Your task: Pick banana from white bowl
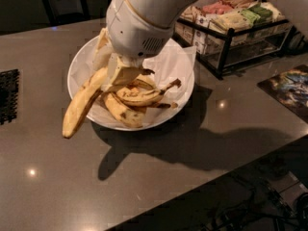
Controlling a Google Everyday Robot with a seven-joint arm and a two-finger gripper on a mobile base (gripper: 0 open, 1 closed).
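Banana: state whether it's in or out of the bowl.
Partly out: the banana hangs from the claw above the white bowl, lower end past the rim.

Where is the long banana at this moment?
In the camera view the banana is held in the gripper, slanting down across the left rim of the white bowl, tip over the table.
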